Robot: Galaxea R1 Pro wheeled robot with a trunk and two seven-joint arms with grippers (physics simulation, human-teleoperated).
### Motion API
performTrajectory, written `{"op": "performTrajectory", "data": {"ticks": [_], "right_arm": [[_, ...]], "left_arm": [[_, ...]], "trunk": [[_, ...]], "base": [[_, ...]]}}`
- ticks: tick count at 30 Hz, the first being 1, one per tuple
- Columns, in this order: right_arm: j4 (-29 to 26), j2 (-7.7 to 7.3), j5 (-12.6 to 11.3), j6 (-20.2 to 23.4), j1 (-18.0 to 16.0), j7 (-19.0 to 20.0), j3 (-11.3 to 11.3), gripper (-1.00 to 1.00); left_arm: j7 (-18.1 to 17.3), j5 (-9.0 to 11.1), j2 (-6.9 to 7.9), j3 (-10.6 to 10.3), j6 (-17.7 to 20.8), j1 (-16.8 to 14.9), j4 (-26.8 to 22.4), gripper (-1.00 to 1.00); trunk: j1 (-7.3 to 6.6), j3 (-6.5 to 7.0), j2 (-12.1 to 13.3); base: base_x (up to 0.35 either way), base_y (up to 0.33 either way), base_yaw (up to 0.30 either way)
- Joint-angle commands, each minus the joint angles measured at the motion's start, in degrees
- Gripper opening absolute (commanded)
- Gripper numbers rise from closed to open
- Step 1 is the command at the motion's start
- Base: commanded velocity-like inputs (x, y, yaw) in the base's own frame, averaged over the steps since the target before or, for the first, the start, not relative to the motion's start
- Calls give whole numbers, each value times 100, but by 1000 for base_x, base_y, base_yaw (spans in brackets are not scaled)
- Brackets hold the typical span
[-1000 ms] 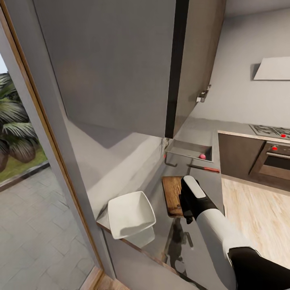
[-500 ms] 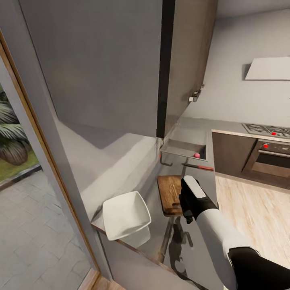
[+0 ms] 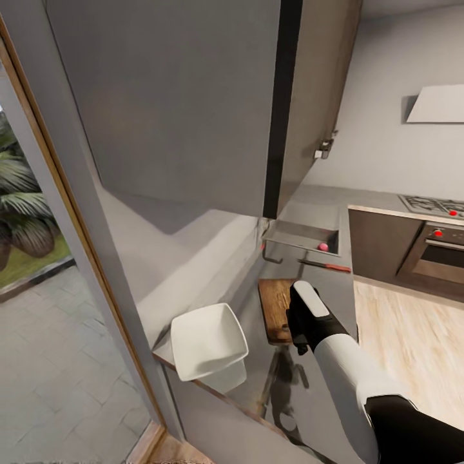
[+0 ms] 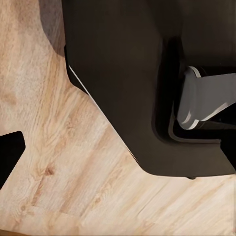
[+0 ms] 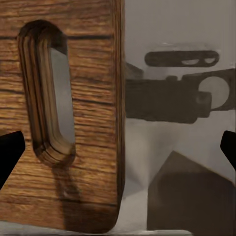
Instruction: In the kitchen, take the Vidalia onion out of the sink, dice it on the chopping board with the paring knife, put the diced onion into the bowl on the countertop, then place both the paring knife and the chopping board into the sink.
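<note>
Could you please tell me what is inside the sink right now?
A small pinkish-red ball lies in the sink, near its right wall. The near rim hides much of the basin floor.

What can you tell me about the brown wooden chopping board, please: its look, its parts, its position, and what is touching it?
The dark brown wooden chopping board is rectangular with rounded corners and a visible grain. It lies flat on the glossy grey countertop, between the white squarish bowl and the steel sink. The right wrist view shows a slot-shaped handle hole near one short edge, with the grey worktop visible through it. The right pincer hangs over the board's near end, fingers spread; whether it touches the board cannot be told. Nothing lies on the board.
</note>
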Motion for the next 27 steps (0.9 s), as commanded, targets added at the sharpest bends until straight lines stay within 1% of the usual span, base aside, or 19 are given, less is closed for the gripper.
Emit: {"op": "performTrajectory", "data": {"ticks": [1, 5, 14, 23, 27], "right_arm": [[-2, -1, -29, -59, -5, -8, 18, 100], [-1, -1, -29, -59, -5, -8, 18, 100], [-2, 0, -29, -53, -5, -21, 18, 100], [-19, -3, -29, -50, -5, -17, 26, 100], [-20, -3, -29, -50, -5, -16, 26, 100]], "left_arm": [[-1, 2, -1, 1, -8, 3, -10, 100], [2, 2, 0, 1, -8, 3, -9, 100], [0, 2, -1, 1, -8, 3, -8, 100], [-1, 2, -1, 1, -8, 3, -10, 100], [-3, 2, -1, 1, -8, 3, -8, 100]], "trunk": [[3, -17, -11], [3, -45, -11], [3, -86, -11], [3, -90, -11], [3, -90, -11]], "base": [[0, 0, 145], [0, 0, 152], [0, 0, 89], [0, 0, 12], [0, 0, -102]]}}
